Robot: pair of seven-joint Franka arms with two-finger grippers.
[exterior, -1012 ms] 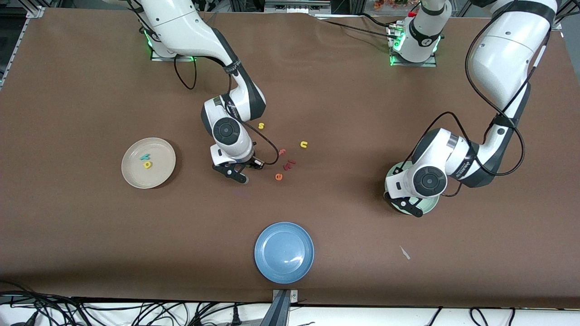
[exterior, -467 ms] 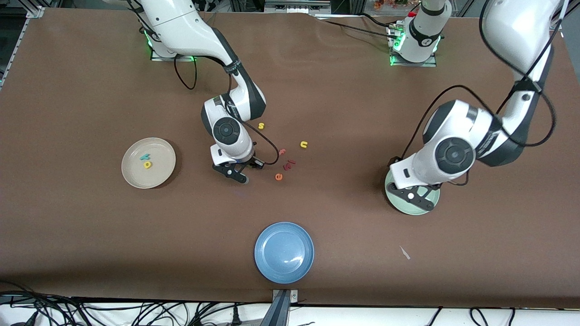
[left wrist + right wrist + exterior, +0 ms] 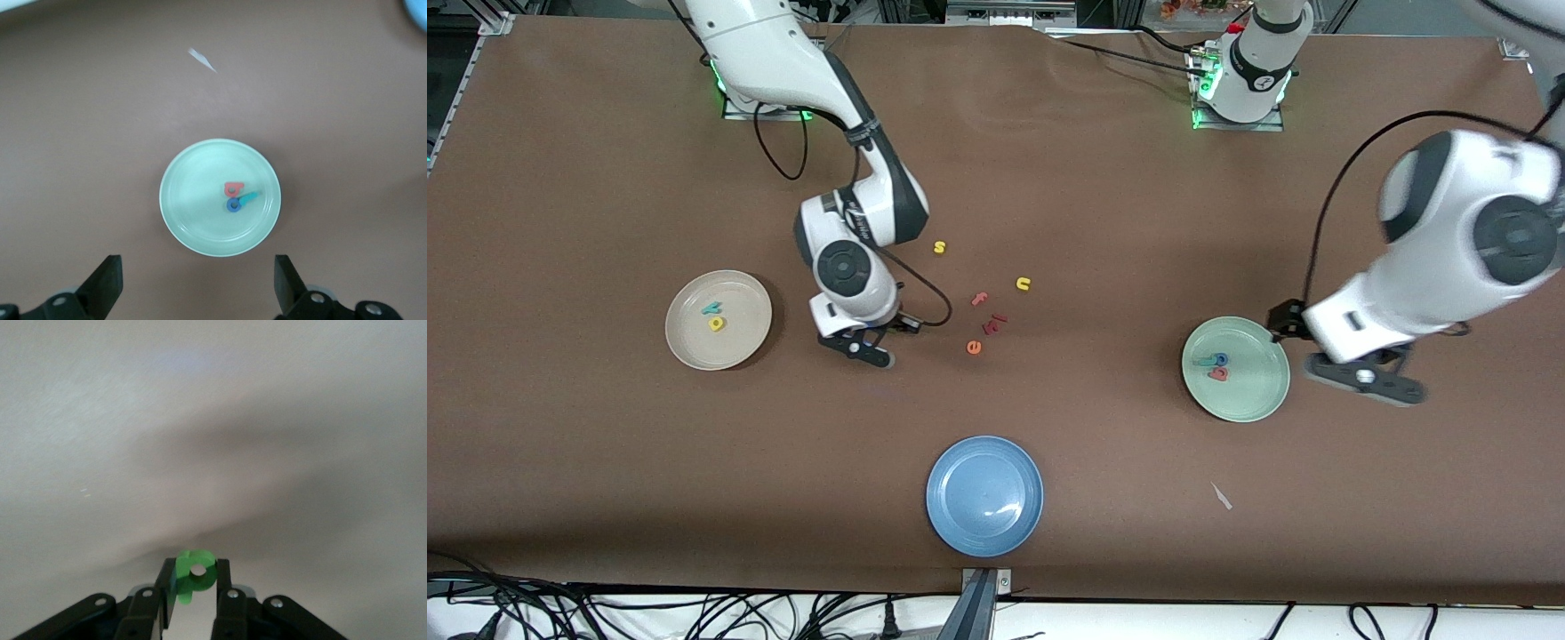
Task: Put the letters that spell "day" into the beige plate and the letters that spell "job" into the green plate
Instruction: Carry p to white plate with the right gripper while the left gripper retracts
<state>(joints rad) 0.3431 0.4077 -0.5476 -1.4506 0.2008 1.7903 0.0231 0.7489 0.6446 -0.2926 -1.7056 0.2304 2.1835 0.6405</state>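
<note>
The right end effector (image 3: 861, 346) is pinching the green d (image 3: 192, 577) over the counter (image 3: 605, 462), between the beige plate (image 3: 747, 333) and the loose letters. The yellow a (image 3: 716, 324) and teal y (image 3: 711, 308) are lying in the beige plate. The left end effector (image 3: 1360, 380) is hanging wide open and empty just beside the green plate (image 3: 1249, 404), where the j (image 3: 249, 197), o (image 3: 233, 205) and b (image 3: 233, 190) are lying together.

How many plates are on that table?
3. The beige plate lies toward the right arm's end, the green plate toward the left arm's end, and the blue plate between them, nearest the front camera. None looks hidden.
</note>
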